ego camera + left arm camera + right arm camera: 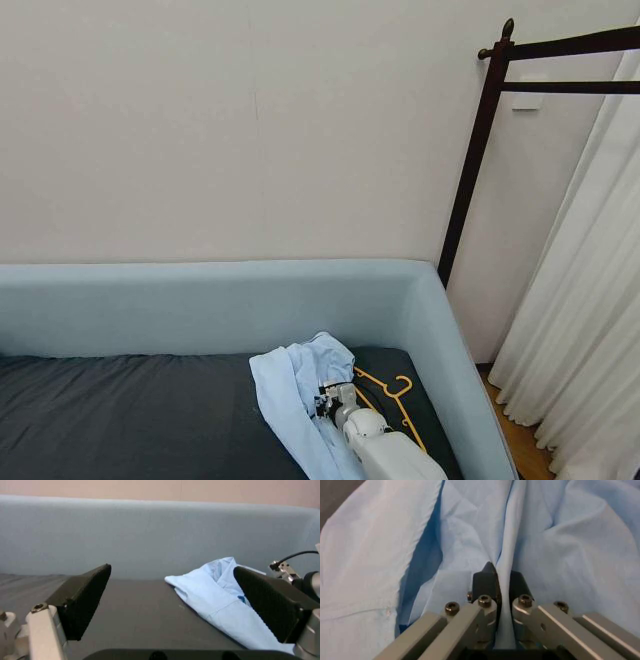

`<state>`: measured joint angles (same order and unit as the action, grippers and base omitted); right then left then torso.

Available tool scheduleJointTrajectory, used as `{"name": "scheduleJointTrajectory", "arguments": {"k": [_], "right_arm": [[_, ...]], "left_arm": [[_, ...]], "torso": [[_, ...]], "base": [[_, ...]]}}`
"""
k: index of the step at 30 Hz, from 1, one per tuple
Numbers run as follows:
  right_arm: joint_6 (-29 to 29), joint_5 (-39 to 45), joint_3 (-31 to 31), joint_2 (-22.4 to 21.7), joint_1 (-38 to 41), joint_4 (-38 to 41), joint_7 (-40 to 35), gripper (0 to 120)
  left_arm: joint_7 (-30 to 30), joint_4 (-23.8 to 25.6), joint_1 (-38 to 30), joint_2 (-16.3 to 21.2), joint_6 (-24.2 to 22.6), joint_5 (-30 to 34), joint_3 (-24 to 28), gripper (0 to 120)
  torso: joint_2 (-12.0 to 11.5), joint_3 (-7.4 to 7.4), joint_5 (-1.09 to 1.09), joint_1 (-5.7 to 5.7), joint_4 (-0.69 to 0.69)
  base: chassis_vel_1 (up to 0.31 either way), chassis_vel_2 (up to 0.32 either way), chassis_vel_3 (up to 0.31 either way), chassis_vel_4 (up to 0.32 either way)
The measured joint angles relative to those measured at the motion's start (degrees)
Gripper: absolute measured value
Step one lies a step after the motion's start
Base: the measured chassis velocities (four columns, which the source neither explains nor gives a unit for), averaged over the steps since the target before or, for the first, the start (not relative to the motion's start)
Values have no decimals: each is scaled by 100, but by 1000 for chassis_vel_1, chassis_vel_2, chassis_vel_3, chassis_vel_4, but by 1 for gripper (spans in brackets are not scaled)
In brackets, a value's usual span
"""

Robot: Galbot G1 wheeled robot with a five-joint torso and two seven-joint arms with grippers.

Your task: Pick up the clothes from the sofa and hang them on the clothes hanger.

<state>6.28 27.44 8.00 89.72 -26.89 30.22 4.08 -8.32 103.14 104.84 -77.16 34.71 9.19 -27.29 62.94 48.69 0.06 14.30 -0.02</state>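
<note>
Our right end effector (pixel 503 578) is clenched on a raised fold of the light blue shirt (pixel 298 385), probably because flat cloth offers no grip. The shirt lies crumpled at the sofa's (pixel 200 300) right end, beside an orange hanger (pixel 398 390). Our left end effector (pixel 172 572) hangs released over the seat, facing the shirt. The clothes hanger (pixel 470 180) stands just past that end.

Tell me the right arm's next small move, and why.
Probably a short straight lift. The right end effector is shut on a ridge of the blue shirt, which lies on the sofa cushion beside an orange hanger. Raising it would test the grip and free the cloth. The left end effector hovers open nearby.
</note>
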Motion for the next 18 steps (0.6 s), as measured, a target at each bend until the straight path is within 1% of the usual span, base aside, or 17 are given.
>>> {"name": "scheduleJointTrajectory", "arguments": {"k": [3,8,10,12,13,14,16,17,18], "right_arm": [[-52,79,68,-45,-1,88,-45,0],[-98,304,226,-203,-44,475,-152,0],[-111,459,337,-376,-94,945,-209,0],[-108,801,585,-649,-120,1686,-283,0],[-103,917,665,-747,-114,1930,-317,0],[-103,917,665,-747,-114,1930,-317,0],[-71,1227,854,-940,-27,2545,-439,0],[-59,1363,906,-993,85,2824,-491,0],[-53,1487,941,-1027,212,3052,-540,0]], "left_arm": [[-7,-21,-13,-5,0,1,2,96],[-38,-40,-35,-20,0,17,4,96],[-50,-40,-47,-20,0,35,3,96],[-56,-40,-76,-17,-3,93,-5,96],[-68,-42,-84,-17,-6,119,-12,96],[-68,-42,-84,-17,-6,119,-12,96],[-73,-57,-118,-21,-12,157,-20,96],[-79,-63,-132,-26,-14,172,-25,96],[-83,-63,-143,-31,-14,187,-28,96]], "torso": [[0,0,0,0,0],[0,0,0,0,0],[0,0,0,0,-1],[0,0,2,0,1],[0,0,-1,0,0],[0,0,-1,0,0],[-1,1,1,0,-4],[-1,1,1,1,-1],[0,0,0,0,-2]], "base": [[0,0,0,0],[0,0,0,0],[0,0,0,0],[0,0,0,0],[0,0,0,0],[0,0,0,0],[0,0,0,0],[0,0,0,0],[0,0,0,0]]}}
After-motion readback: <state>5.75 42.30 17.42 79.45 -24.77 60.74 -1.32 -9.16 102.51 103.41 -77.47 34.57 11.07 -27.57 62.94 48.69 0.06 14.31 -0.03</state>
